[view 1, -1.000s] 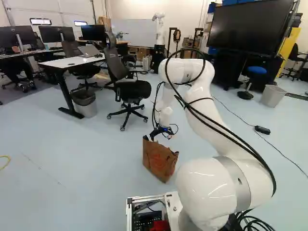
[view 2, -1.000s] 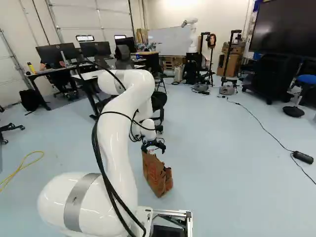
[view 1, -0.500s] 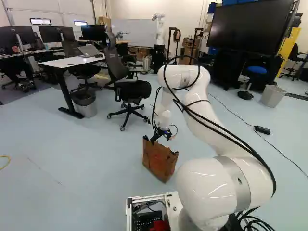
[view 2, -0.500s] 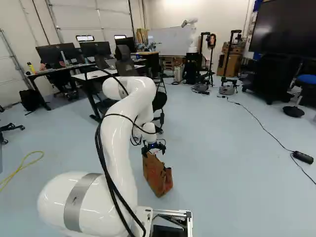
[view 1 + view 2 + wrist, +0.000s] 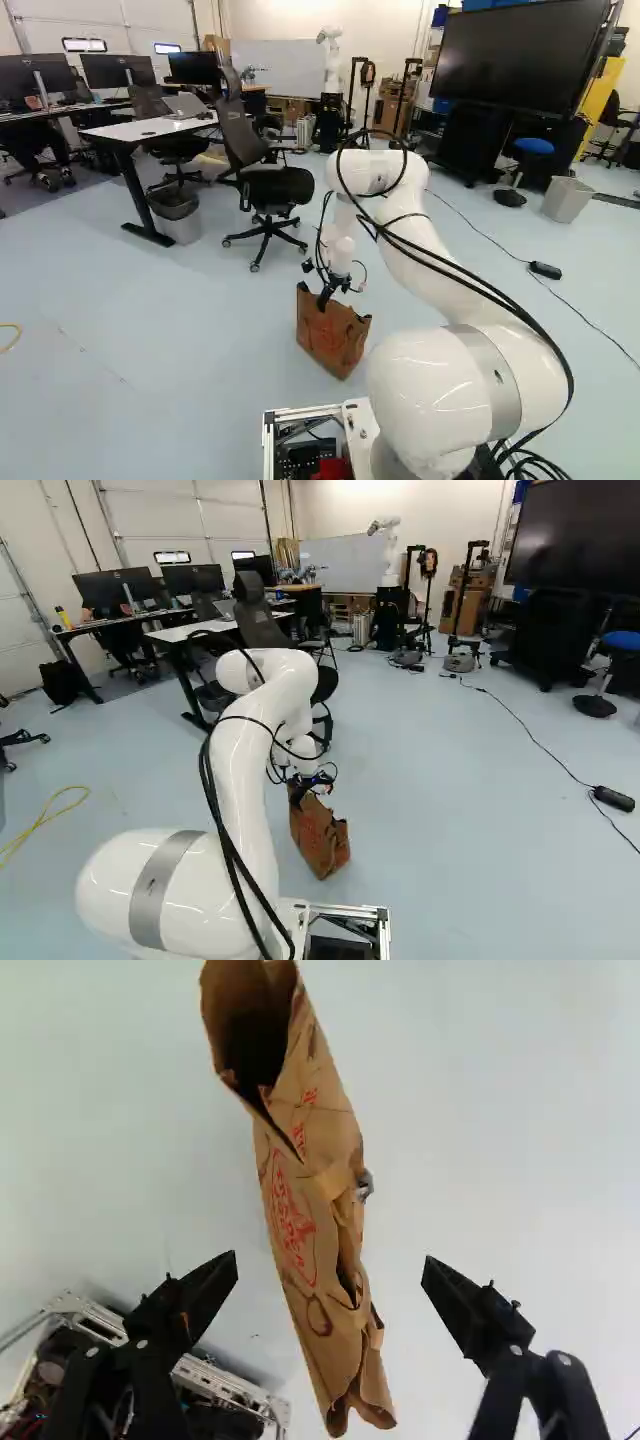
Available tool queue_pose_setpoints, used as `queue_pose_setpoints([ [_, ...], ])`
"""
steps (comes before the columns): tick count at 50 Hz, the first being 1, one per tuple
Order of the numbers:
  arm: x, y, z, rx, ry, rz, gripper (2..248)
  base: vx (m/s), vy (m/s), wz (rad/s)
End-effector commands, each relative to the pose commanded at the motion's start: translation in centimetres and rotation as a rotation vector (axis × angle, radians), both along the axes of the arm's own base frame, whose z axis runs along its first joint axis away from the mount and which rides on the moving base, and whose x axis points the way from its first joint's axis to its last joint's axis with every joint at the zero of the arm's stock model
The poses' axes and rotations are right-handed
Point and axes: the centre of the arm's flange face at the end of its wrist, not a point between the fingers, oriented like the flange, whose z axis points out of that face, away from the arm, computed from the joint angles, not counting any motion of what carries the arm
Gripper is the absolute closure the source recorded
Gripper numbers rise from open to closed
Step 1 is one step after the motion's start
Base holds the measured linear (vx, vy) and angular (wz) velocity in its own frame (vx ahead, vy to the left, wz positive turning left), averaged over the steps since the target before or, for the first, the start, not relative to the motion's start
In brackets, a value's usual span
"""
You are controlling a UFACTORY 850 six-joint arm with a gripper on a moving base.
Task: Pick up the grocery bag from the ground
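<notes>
Brown paper bag (image 5: 285, 1200): on the floor (image 5: 200, 330), ahead of your base, beyond the frame (image 5: 225, 1385). Looks upright, top edge crumpled and uneven.
Gripper (image 5: 332, 1258): above the bag, fingers spread wide, one to each side of the paper, neither touching. Nothing held.
Bag mouth (image 5: 252, 1045): gapes at the end farther from the fingers; the rest of the top is squeezed narrow. Poor place for you to pinch, as one wall could slip out.
Tan strip (image 5: 332, 1180): perhaps a handle, lying folded against the top, ahead of the fingers. Too flat to hook with confidence.
Best hold: the narrowed, creased stretch between your fingers, both walls together, low enough to get below the ragged edge.
Paper: soft and thin by the look of it; expect it to fold before it resists. Tearing is your main risk.
Weight: likely light, but you can't see the contents; lift slowly at first.
Slip: dry paper should grip fairly well once both walls are flattened together.
Your next move: a little lower, then close evenly so neither side shoves the bag over.
</notes>
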Motion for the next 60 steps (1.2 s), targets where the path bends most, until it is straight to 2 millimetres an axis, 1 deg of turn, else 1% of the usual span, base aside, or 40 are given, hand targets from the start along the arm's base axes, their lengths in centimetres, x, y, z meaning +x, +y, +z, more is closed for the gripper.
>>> queue_pose_setpoints([
  [10,0.1,0.0,-1.5,-0.018,0.006,0.139,3,0.000,0.000,0.000],
  [16,0.2,0.0,-2.5,-0.023,0.009,0.181,3,0.000,0.000,0.000],
  [53,0.3,0.0,-8.1,-0.023,0.024,0.194,3,0.000,0.000,0.000],
  [60,0.4,0.0,-8.9,-0.023,0.025,0.194,3,0.000,0.000,0.000],
])
